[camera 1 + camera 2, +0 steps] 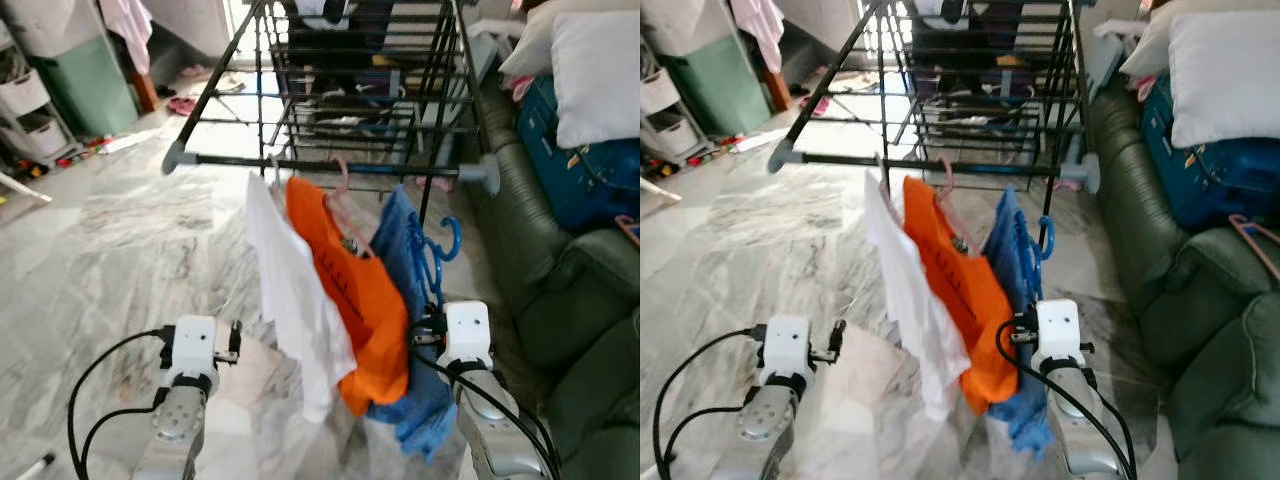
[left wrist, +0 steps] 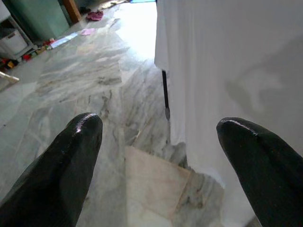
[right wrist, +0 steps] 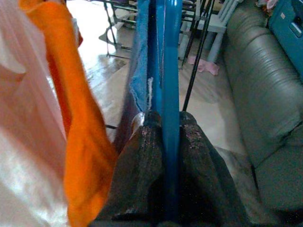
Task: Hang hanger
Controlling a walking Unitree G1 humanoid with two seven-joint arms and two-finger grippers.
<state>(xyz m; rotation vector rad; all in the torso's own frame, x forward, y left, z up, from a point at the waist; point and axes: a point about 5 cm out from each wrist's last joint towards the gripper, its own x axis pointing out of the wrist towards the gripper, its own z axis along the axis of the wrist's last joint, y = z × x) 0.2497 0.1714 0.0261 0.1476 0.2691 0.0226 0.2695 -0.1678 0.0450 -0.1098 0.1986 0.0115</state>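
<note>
A blue hanger (image 1: pixel 438 252) carrying a blue garment (image 1: pixel 405 300) is held up just below the drying rack's front rail (image 1: pixel 330 165); its hook is off the rail. My right gripper (image 3: pixel 164 137) is shut on the hanger's blue bar (image 3: pixel 169 71). An orange shirt (image 1: pixel 350 290) on a pink hanger (image 1: pixel 340 185) and a white shirt (image 1: pixel 290 290) hang from the rail to the left. My left gripper (image 2: pixel 158 142) is open, low beside the white shirt (image 2: pixel 227 71), holding nothing.
A dark green sofa (image 1: pixel 560 290) with a white pillow (image 1: pixel 600 70) and a blue bag (image 1: pixel 590 175) stands close on the right. Shelves with bins (image 1: pixel 30 100) are at the far left. Open marble floor (image 1: pixel 110 250) lies to the left of the rack.
</note>
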